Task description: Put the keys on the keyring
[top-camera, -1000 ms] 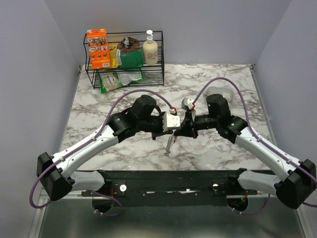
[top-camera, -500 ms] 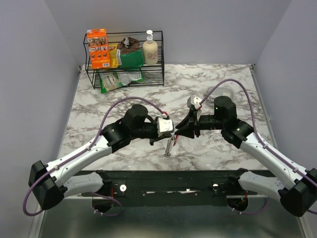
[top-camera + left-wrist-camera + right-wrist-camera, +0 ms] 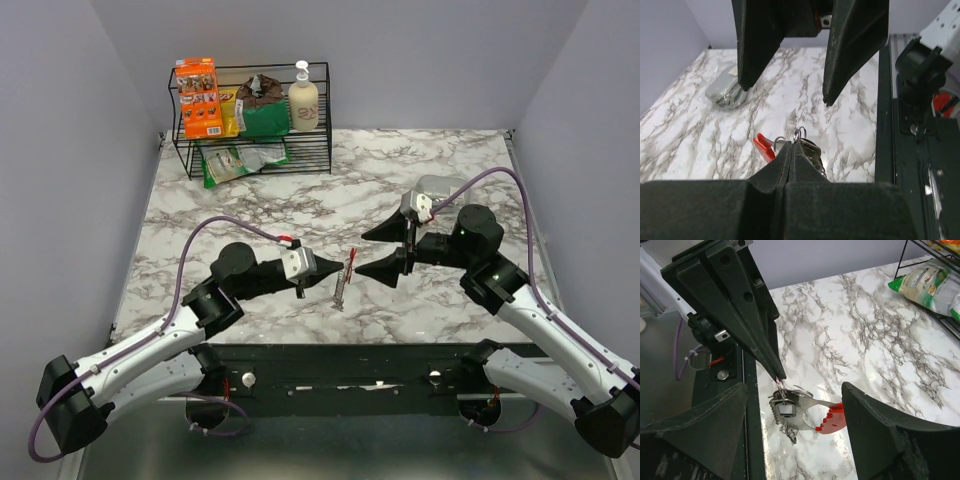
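- Left hand [image 3: 322, 268] is pinched fully shut on the small dark wire loop [image 3: 800, 133]. The flat D-shaped keyring, one curved red side and one gray ridged metal side [image 3: 345, 278], dangles from its tip.
- Right hand [image 3: 383, 250] is now spread wide and holds nothing.
- A second ago the right hand was clamped shut, nose to nose with the left hand at the keyring. Since then it has let go and moved up a little.
- The left hand has stayed about where it was, and the two hands now stand apart with the keyring in the gap.
- The keyring stayed with the left hand and didn't drop on release.
- My read: the release means the two-handed threading move is either done or dropped.
- A tiny stubby dark key [image 3: 785, 410] sits just under the left fingertips, right by the loop, and looks to hang with the keyring. It's too small to tell whether it's really threaded on.
- Position: the keyring is just past and below the left hand's tip. From the right hand it's straight ahead, lined up with the gap between the open fingers, and touching neither.
- The white marble-patterned worktop [image 3: 250, 200] lies underneath. I can't tell whether the keyring's low end touches it.
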`<state>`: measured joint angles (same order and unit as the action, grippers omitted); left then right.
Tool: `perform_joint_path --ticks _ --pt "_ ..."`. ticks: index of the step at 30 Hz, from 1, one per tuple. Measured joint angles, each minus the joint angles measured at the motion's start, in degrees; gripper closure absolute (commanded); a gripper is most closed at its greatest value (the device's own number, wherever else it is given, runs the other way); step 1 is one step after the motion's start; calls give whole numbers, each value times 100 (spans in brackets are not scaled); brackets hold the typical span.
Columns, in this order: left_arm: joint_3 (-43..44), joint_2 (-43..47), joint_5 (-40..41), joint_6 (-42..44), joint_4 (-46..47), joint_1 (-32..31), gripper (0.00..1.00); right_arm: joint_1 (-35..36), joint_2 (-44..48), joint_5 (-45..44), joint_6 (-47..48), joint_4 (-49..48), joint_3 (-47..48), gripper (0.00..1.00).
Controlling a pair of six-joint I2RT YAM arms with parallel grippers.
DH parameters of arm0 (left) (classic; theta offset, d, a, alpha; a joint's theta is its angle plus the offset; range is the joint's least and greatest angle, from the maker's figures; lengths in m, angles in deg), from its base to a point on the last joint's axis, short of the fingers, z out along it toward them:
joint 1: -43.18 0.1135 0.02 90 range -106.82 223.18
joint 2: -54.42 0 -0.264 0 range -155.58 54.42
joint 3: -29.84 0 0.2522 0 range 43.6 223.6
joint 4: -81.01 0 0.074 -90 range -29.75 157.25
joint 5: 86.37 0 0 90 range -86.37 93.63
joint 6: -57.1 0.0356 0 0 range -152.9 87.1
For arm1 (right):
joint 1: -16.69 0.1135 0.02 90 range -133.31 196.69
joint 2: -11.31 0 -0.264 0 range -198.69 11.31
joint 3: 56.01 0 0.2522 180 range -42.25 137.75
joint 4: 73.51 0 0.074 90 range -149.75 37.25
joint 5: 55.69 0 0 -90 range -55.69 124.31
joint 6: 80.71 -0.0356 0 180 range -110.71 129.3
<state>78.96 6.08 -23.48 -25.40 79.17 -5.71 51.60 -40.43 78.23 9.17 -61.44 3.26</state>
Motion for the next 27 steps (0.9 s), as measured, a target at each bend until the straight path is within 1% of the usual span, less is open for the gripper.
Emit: perform_joint_path --ticks 3,11,19,23,26,27 --pt "-343 98 35 -365 761 0 100 0 2 -2 -70 -55 -7 16" --pt "-1029 133 103 -1130 2391 0 100 -20 166 -13 -229 -245 -59 15" --pt "-1207 98 103 -1523 3576 0 100 -142 267 46 -382 -428 -72 15" --pt "-1217 20 101 -1615 3871 0 100 -195 267 153 -466 -520 -101 17" --pt "-1217 -4 98 -1644 3945 0 100 -201 269 315 -579 -686 -168 25" --pt "-1217 -4 98 -1644 3947 0 100 -201 269 374 -614 -752 -195 29"
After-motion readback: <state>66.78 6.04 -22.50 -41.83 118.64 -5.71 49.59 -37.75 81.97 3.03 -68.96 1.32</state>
